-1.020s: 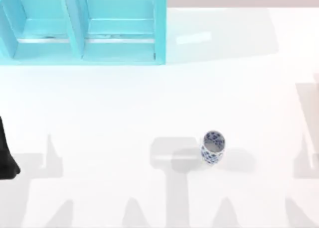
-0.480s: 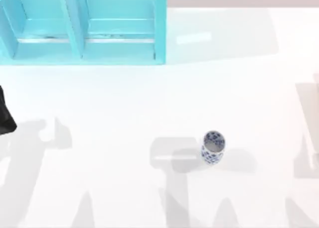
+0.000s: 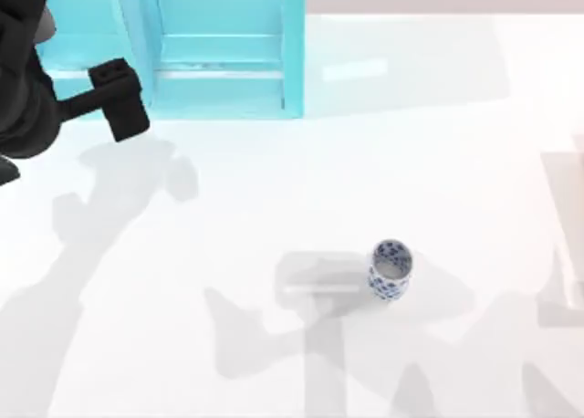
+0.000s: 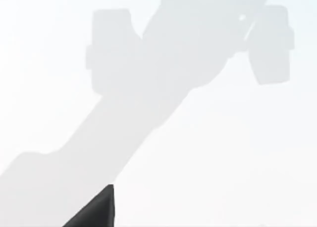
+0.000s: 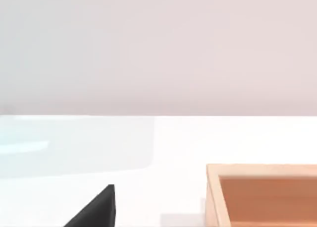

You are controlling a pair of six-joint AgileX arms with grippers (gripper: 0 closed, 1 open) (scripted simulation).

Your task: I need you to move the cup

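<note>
- since the earlier frame, left arm [image 3: 36, 89] swings in before the blue cabinet [image 3: 219, 53]
- its jaw state: cannot tell
- cup [image 3: 391, 270] stands upright, well apart from it; no readable writing

The left arm [image 3: 27, 89] reaches in from about ten o'clock of the top view, high above the table, its dark wrist block [image 3: 119, 99] pointing toward three o'clock. A black finger tip [image 4: 96, 212] shows in the left wrist view.

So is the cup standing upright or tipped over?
Upright. In the top view the cup stands on the white table, open rim up, pale inside showing, no gripper near it.
</note>
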